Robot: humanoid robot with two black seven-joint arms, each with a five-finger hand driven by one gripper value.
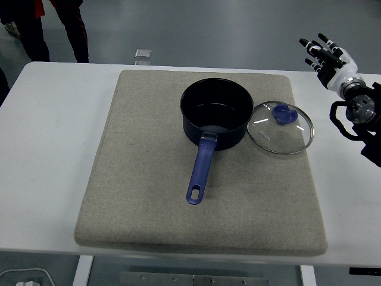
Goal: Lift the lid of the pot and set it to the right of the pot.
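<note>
One arm is in my view, the right one, and the left arm does not show at all. Working from the near edge outward: the white table [47, 179] carries a square grey mat [137, 202] with a coarse, felt-like surface, which I judge is there to cushion the cookware and stop it sliding.

Nearest on the mat is the blue handle [200, 170] of the pot [215, 113], a slim bar with a hanging loop at its end, pointing toward 6 o'clock. The pot itself is a dark, straight-walled saucepan, round, open at the top, with a smooth interior that reflects light.

At 3 o'clock from the pot lies the pot lid [280, 128], a round glass disc with a bright metal rim and a blue knob [284, 114] near its middle. It rests flat on the mat, knob up, its rim touching or just beside the pot wall; I cannot tell which. I judge the placement complete, since the lid sits off the pot and on the correct side.

Farther out, at about 2 o'clock from the pot, the right hand [327, 56] hangs above the table's far right corner, well apart from the lid. Its black-tipped fingers are spread wide and hold nothing, consistent with a release posture.

Beyond the table, a person's legs [56, 27] stand at 11 o'clock.
</note>
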